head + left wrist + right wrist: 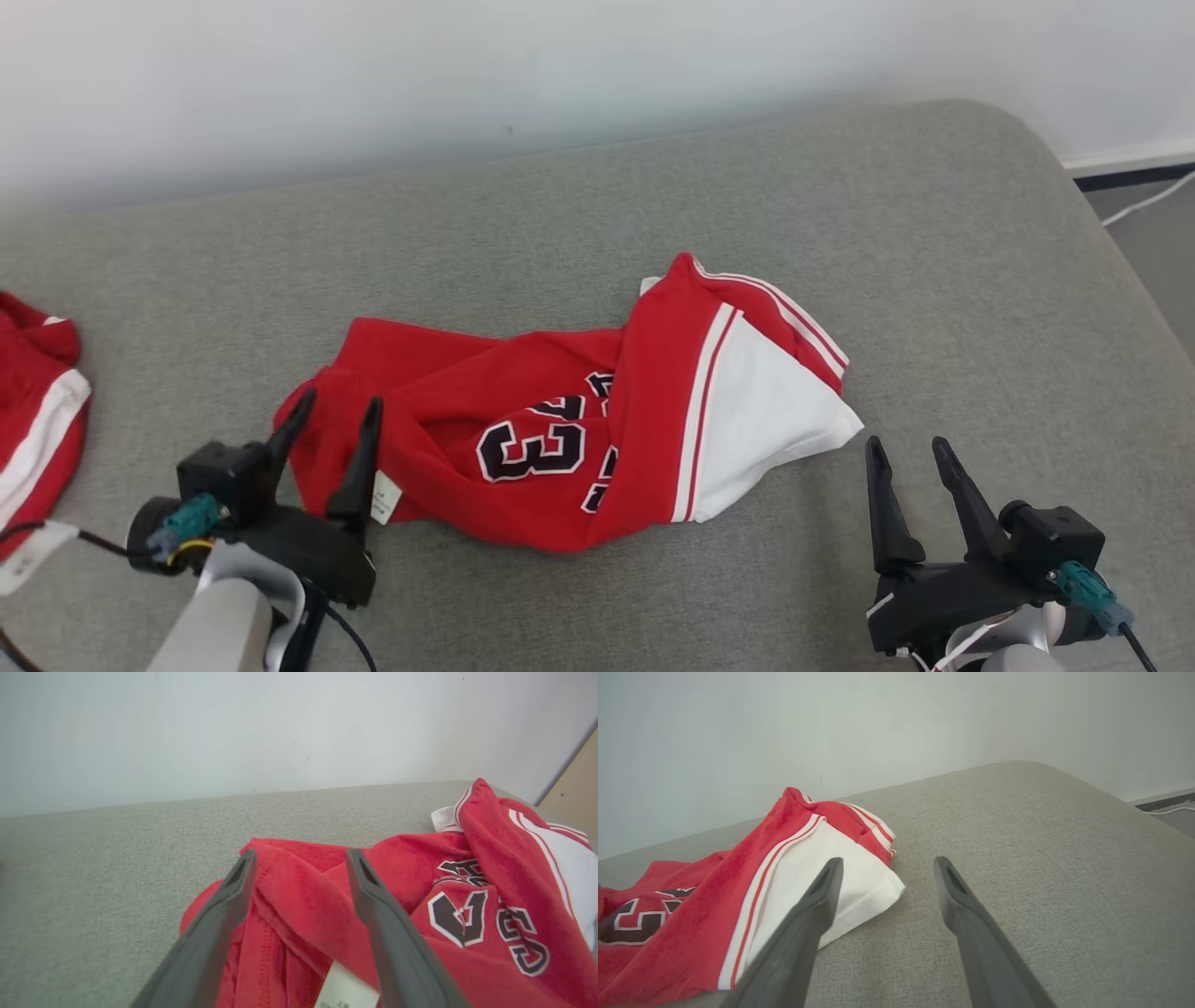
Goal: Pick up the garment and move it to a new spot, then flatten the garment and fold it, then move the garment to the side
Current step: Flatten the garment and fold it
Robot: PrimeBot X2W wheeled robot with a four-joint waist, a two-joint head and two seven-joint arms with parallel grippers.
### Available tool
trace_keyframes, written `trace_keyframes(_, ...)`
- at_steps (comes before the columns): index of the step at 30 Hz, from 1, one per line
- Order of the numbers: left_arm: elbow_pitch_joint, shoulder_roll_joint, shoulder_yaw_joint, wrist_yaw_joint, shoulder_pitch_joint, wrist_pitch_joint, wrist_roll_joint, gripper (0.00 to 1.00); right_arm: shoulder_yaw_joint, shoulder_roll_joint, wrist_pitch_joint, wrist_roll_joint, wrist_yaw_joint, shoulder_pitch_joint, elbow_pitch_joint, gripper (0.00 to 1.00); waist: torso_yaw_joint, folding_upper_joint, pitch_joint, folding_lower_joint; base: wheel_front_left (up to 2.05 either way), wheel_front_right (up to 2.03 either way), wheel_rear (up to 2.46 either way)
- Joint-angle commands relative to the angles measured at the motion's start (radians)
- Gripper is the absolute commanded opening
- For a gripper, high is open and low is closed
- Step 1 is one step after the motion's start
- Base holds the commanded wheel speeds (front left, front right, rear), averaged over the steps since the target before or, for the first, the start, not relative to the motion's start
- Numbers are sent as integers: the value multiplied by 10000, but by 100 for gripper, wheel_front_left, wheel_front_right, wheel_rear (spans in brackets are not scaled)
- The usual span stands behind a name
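Observation:
The garment (560, 439) is a crumpled red jersey with white panels and dark numbers, lying mid-surface on the grey cushion. My left gripper (338, 411) is open over its left end, fingers apart above the red folds (299, 891) and a white label (343, 989), gripping nothing. My right gripper (910, 453) is open just off the garment's white right corner (859, 891), its fingers standing over bare grey fabric.
A second red and white garment (33, 411) lies at the left edge of the grey cushion (934, 280). A white wall runs behind. The cushion's rounded right edge drops to a floor with a cable (1148, 201).

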Motion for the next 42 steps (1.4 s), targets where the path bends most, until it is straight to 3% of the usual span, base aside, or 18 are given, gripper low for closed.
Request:
trace_keyframes(1, -59, 43, -12, 54, 299, -58, 1, 100, 14, -31, 9, 3, 1, 90, -39, 100, 203, -1, -154, 0, 0, 0, 0)
trace_keyframes(14, -1223, 51, -182, 310, 1794, 52, -146, 100, 54, -105, 160, 48, 1, 263, -221, 100, 526, -1, -247, 0, 0, 0, 0)
trace_keyframes(34, 304, -24, -465, 51, 1194, 40, -312, 100, 99, -186, 142, 98, 1, 25, -229, 100, -100, -1, 134, 0, 0, 0, 0)
trace_keyframes(35, 480, -57, -484, 8, 1117, 41, -358, 58, 85, -174, 141, 80, 1, 34, -232, 100, -115, -1, 131, 0, 0, 0, 0)
trace_keyframes(36, 568, -56, -491, 21, 1072, 38, -372, 26, 81, -165, 147, 66, 1, 34, -233, 100, -116, -1, 126, 0, 0, 0, 0)
trace_keyframes(37, 643, -48, -506, 19, 1033, 28, -366, 0, 62, -153, 139, 47, 1, 33, -237, 100, -112, -1, 118, 0, 0, 0, 0)
trace_keyframes(42, 624, -71, -537, 60, 1004, -64, -288, 0, 0, -92, 121, -37, 1, 138, -216, 100, 40, -1, -11, 0, 0, 0, 0)
